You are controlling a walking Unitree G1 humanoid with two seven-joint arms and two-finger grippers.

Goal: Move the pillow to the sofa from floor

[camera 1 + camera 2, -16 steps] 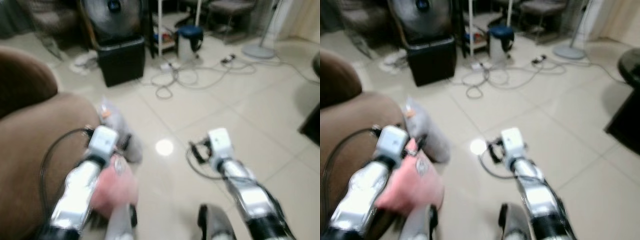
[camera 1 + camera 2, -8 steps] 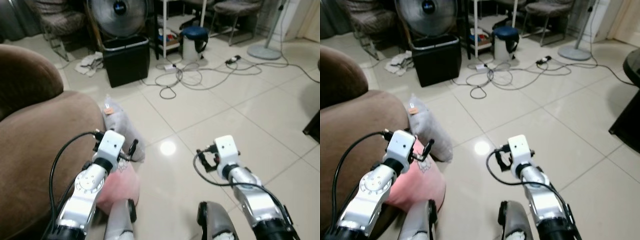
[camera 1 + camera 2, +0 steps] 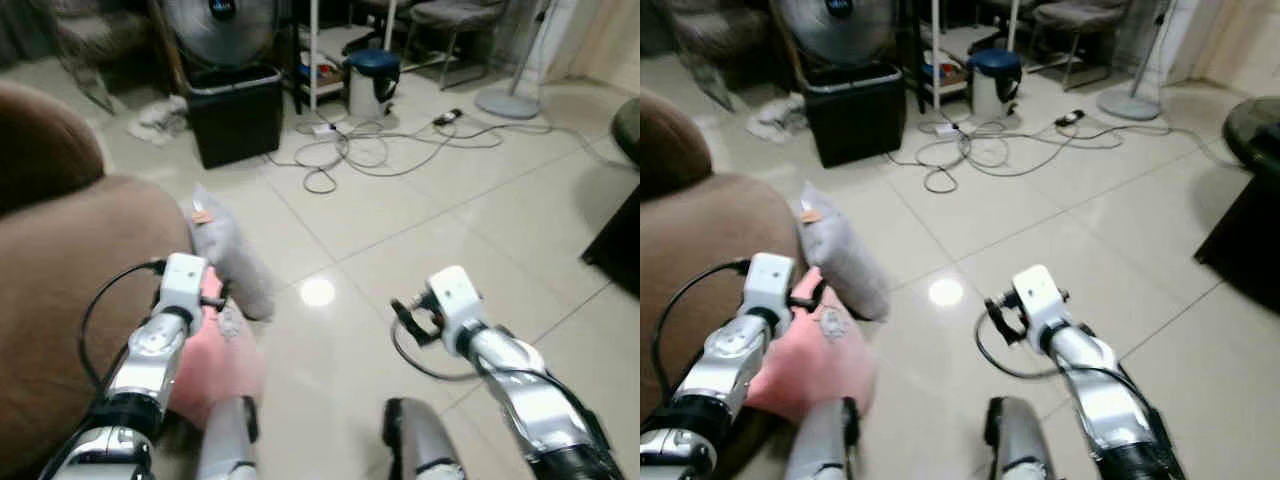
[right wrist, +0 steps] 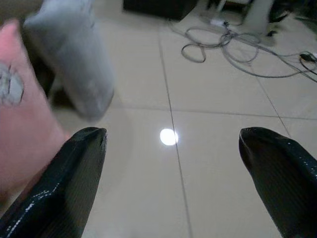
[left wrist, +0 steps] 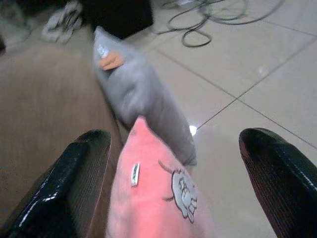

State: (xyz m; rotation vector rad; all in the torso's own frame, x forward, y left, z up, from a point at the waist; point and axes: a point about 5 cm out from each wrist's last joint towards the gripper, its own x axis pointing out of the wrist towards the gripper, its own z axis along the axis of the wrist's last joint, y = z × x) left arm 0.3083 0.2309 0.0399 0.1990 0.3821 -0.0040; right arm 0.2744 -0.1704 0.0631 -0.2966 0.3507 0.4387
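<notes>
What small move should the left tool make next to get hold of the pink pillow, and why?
Probably ease the left tool forward and down onto the pink pillow. Its fingers are open with the pillow's upper edge between them, not yet clamped. The pillow leans against the brown sofa beside a grey pillow, so a short advance should seat it.

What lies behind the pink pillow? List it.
Behind the pink pillow a grey pillow leans against the brown sofa. Its lower end rests on the floor beside the pink one.
</notes>
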